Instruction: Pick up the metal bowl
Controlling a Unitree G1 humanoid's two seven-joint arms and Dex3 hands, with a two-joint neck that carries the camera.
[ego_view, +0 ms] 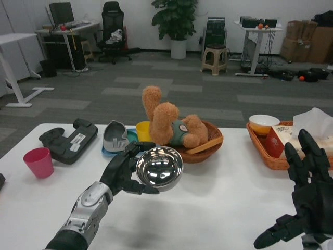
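Above the white surface [208,198], left of centre, the metal bowl [159,167] was found clear of the top, tilted so its hollow faced the camera; the left hand [124,173] gripped it at the near-left rim, fingers curled round the edge; the right hand [303,200] stood at the right edge, fingers spread and holding nothing. Judgement: the lift appeared achieved; the hold sat on one side only, so the grip should be kept firm, the bowl levelled, and it should be kept away from the teddy bear [170,122] in the basket [208,151] just behind.

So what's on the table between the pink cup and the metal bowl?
In the head view, only the left hand gripping the metal bowl; otherwise bare white table from the pink cup.
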